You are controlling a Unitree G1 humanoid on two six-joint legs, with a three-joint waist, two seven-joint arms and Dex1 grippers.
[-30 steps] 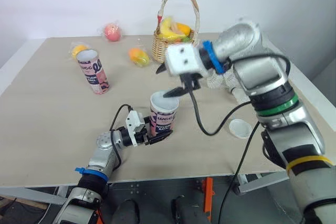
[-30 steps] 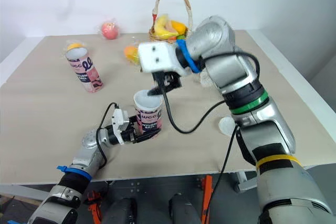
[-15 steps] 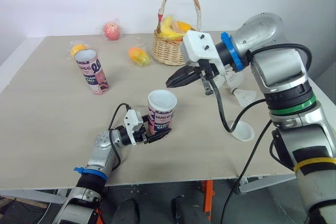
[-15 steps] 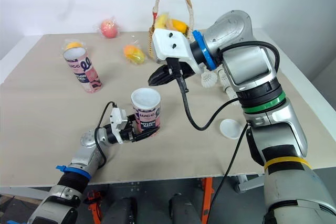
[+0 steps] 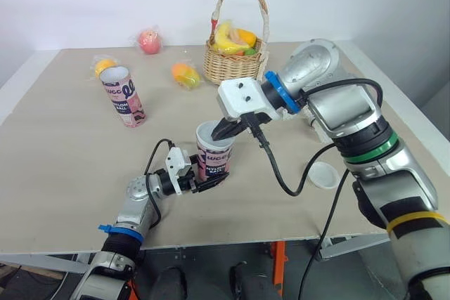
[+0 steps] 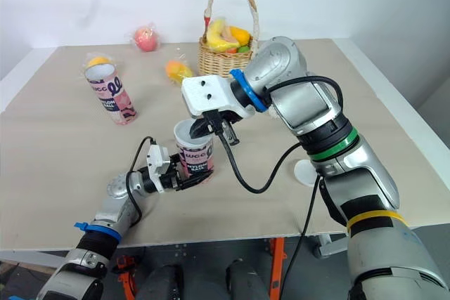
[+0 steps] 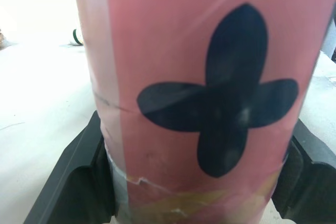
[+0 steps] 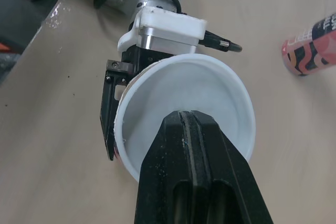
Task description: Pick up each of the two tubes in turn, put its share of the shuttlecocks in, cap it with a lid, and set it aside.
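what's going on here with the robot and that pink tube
The left gripper is clamped on the lower part of a pink patterned cardboard tube, holding it upright on the beige table. The right gripper, fingers shut together, points down into the tube's open mouth. The tube is not capped yet: a round white lid lies on the table by the right arm. A second, matching pink tube stands farther back on the robot's left.

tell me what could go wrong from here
The right gripper, fingers shut, sits at the rim of the pink patterned tube; an off-centre push could tilt it in the left gripper, which grips it low. The black cable hanging from the right arm could snag the round white lid.
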